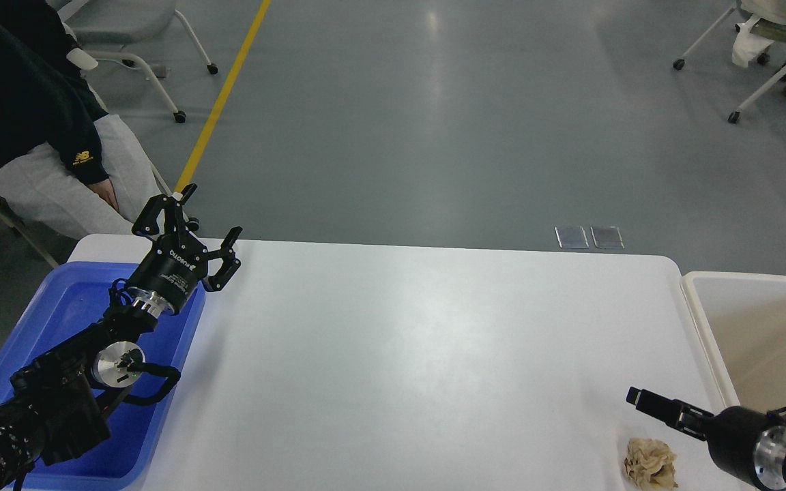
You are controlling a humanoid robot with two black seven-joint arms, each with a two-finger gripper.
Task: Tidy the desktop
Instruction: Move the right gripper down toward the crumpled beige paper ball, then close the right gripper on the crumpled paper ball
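Observation:
The white desktop [400, 354] fills the middle of the head view. A crumpled beige paper ball [651, 464] lies on it near the front right corner. My right gripper [645, 401] hovers just above and slightly right of the ball, seen edge-on, so its fingers cannot be told apart. My left gripper [210, 215] is open and empty, held above the desktop's back left corner, over the edge of the blue tray.
A blue plastic tray [59, 320] sits at the desktop's left end under my left arm. A beige bin [741, 327] stands off the right end. A seated person [31, 136] is at the far left.

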